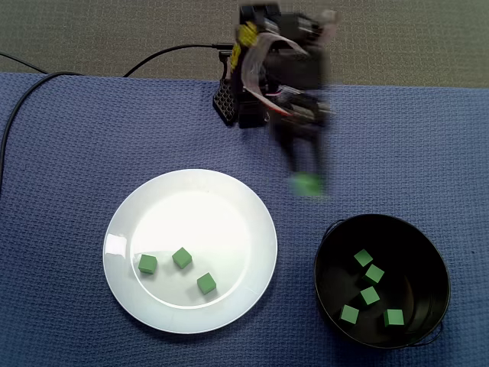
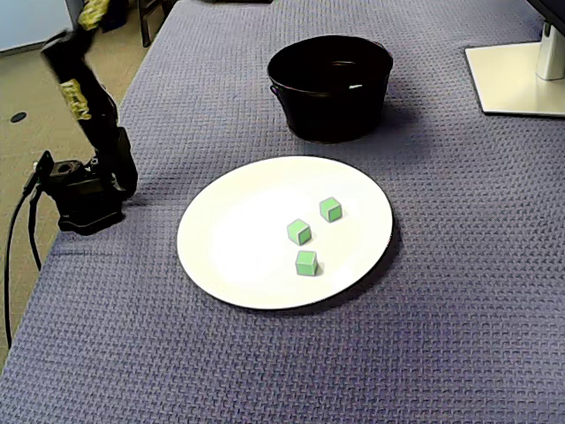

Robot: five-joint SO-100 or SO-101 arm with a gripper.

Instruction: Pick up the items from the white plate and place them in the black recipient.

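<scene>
Hovering gripper point(image 1: 305, 177) with cube point(image 1: 307, 185), over cloth point(image 1: 382, 153) near pot point(image 1: 416, 245) rim

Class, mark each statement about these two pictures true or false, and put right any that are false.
1. Three green cubes lie on the white plate. True.
2. The black pot is empty. False: five green cubes lie in it.
3. A blurred green cube sits at the tip of the gripper. True, though motion blur hides the jaws.
4. The gripper hangs over the middle of the plate. False: in the fixed view from above it shows against the blue cloth, between plate and pot.
5. The plate touches the pot. False: cloth shows between them in both fixed views.
</scene>
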